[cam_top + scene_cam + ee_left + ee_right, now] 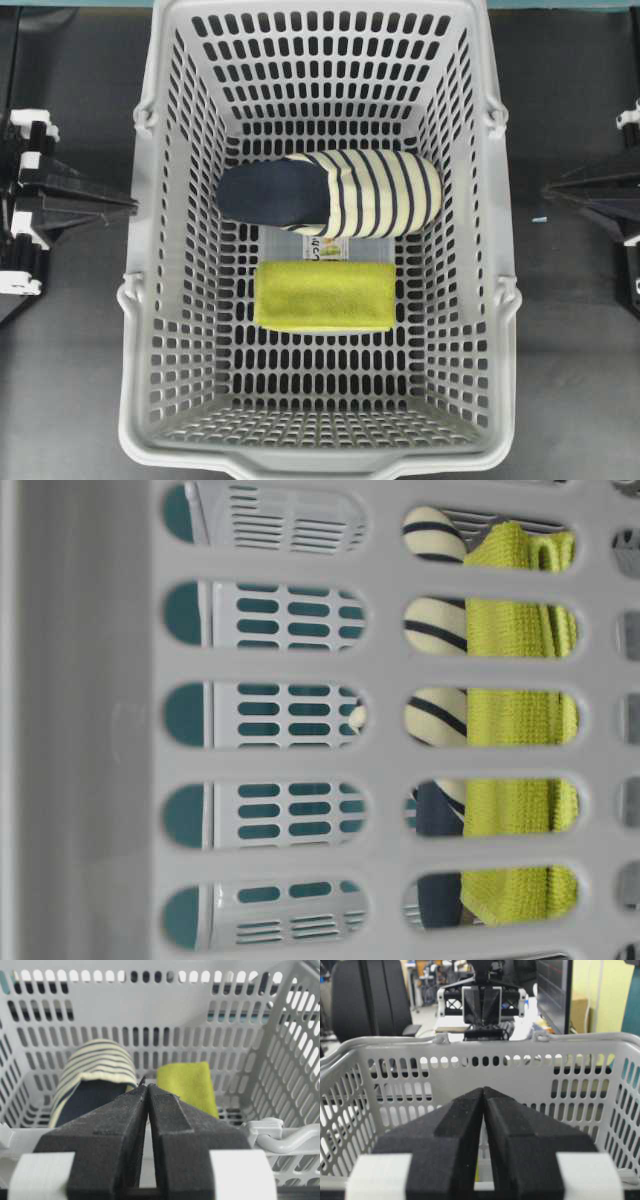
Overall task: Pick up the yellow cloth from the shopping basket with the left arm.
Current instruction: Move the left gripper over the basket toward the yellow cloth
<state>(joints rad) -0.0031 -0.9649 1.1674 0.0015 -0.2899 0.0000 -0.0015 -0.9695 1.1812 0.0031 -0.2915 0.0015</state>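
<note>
The yellow cloth (323, 296) lies folded flat on the floor of the grey shopping basket (150, 300), just in front of the striped slipper (335, 193). My left gripper (131, 205) is shut and empty outside the basket's left wall, level with the slipper. In the left wrist view its closed tips (146, 1086) point over the rim, with the cloth (187, 1085) beyond them to the right. My right gripper (548, 191) is shut and empty outside the right wall; its tips (483, 1090) face the basket wall (470, 1052). Through the slots of the table-level view the cloth (520, 720) shows.
The cream-and-navy slipper (95, 1072) lies beside the cloth on its far side, touching or nearly so. A small printed label (326, 249) sits on the basket floor between them. The tall slotted walls (90, 730) surround both. Dark tabletop (70, 330) lies either side.
</note>
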